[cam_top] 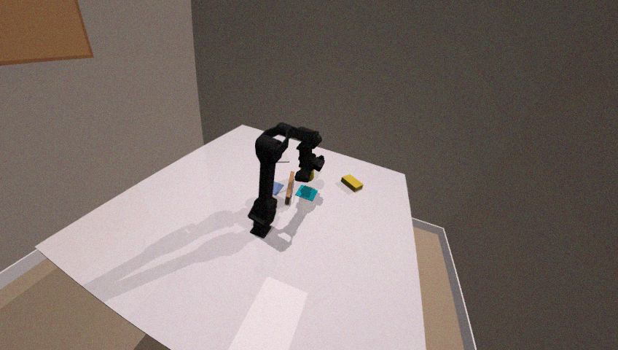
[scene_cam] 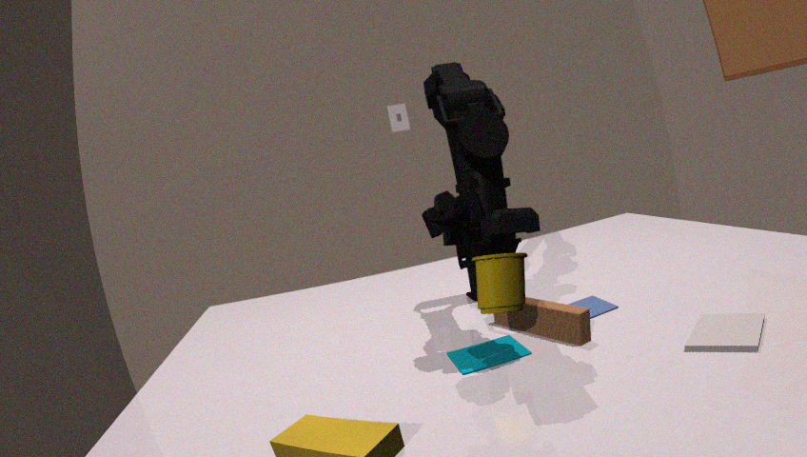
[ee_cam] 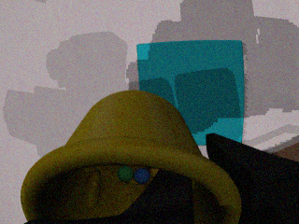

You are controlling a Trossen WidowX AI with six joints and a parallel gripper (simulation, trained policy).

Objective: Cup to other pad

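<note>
Carrying the marbles (ee_cam: 133, 175) safely seems why the tool (cam_top: 303, 176) (scene_cam: 493, 248) is closed on the raised cup (cam_top: 312, 174) (scene_cam: 501, 283) (ee_cam: 133, 117), mouth up, near the teal pad (cam_top: 307, 192) (scene_cam: 489, 354) (ee_cam: 192, 93), past the wooden block (cam_top: 290, 187) (scene_cam: 543, 321) (ee_cam: 289, 155).

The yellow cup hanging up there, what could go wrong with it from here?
The cup is off the table in the hand's grip, so a slip could drop it. The green marble and blue marble lie loose inside, and a sharp tilt might spill them. Lowered too soon, the cup could miss the teal pad or clip the wooden block.
</note>
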